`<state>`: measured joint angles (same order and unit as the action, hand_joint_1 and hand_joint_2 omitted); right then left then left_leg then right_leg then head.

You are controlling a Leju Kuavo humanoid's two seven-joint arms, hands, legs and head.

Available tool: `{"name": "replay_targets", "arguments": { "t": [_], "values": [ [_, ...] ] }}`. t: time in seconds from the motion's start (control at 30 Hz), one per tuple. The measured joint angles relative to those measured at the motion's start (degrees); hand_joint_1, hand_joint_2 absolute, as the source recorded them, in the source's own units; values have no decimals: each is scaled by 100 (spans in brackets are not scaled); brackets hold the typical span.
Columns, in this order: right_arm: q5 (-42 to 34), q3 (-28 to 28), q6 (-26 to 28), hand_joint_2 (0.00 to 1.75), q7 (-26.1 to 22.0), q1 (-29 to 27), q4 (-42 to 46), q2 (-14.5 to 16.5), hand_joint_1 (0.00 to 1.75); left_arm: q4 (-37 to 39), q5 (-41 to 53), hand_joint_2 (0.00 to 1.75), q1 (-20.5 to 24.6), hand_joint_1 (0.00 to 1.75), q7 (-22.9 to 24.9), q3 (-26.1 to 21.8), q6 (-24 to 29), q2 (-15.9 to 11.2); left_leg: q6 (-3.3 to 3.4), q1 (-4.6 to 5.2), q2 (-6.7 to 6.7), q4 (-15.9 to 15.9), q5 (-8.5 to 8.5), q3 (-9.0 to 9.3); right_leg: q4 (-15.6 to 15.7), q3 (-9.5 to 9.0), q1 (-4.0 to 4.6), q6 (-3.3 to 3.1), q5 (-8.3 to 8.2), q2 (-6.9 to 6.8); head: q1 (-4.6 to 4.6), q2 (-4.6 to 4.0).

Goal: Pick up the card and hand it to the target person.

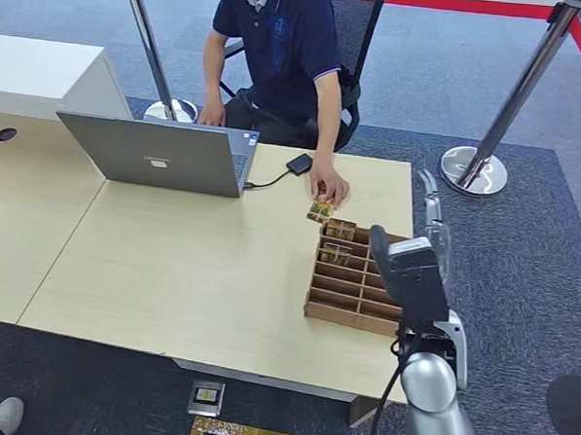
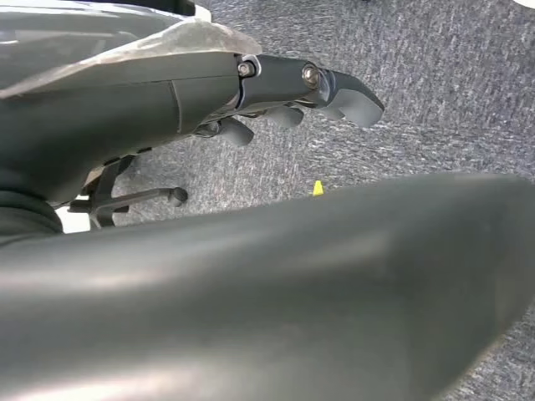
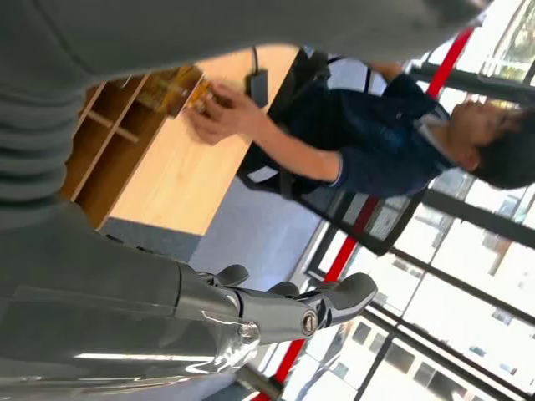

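A patterned card [image 1: 319, 211] lies on the table just beyond the wooden slotted tray [image 1: 347, 318], and a seated person's hand [image 1: 330, 188] rests on it. Two more cards [image 1: 339, 230] stand in the tray's far slots. My right hand [image 1: 435, 225] is raised past the table's right edge, beside the tray, fingers stretched out and holding nothing. In the right wrist view that hand [image 3: 297, 307] is empty, with the person's hand [image 3: 221, 113] on the card [image 3: 201, 93] near the tray [image 3: 107, 142]. My left hand [image 2: 303, 88] hangs over grey carpet, holding nothing.
An open grey laptop [image 1: 166, 157] stands at the table's far left, cabled to a small black device [image 1: 299, 163]. Stanchion bases stand at the back right [image 1: 474, 171] and behind the laptop [image 1: 171, 109]. A white cabinet [image 1: 38, 68] is at the far left.
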<state>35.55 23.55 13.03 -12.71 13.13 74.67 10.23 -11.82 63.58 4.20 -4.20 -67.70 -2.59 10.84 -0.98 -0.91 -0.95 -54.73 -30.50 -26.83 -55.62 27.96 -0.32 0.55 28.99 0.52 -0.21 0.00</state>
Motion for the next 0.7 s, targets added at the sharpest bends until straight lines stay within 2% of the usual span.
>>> {"name": "replay_targets", "arguments": {
  "t": [0.1, 0.17, 0.37, 0.53, 0.7],
  "values": [
    [222, 301, -13, 175, 153, 129, -43, -6, 0, 7, 39, 0, 7, 0, 0, -5, -24, 0, 0, 0, 0, 0, 0, 0, 0, 0, 0, 0, 0, 0, 1, 0],
    [661, 596, -21, 175, 361, 252, -105, -23, 0, 11, 85, 0, 18, 0, -10, -10, -50, -1, 0, 0, 0, 0, 0, 0, 0, 0, 0, 0, 0, 0, 1, 0],
    [2619, 1211, -48, 175, 851, 456, -311, -206, 0, 15, 179, 0, 34, 0, -47, -12, -107, -14, 0, 0, 0, -1, 0, 0, 2, 0, 0, 0, 0, 0, 0, 0],
    [4727, 1559, -84, 175, 1396, 669, -627, -541, 0, 17, 251, 0, 40, 0, -58, -12, -151, -45, 0, 0, 0, -3, 0, -1, 4, -1, 0, 1, -1, 0, 1, 0],
    [5119, 1701, -81, 175, 1543, 879, -1031, -771, 0, 20, 310, 0, 42, 0, -59, -10, -152, -68, 0, 0, -1, -4, 0, 0, 3, 0, 0, 1, -2, 0, 1, 0]
  ]
}}
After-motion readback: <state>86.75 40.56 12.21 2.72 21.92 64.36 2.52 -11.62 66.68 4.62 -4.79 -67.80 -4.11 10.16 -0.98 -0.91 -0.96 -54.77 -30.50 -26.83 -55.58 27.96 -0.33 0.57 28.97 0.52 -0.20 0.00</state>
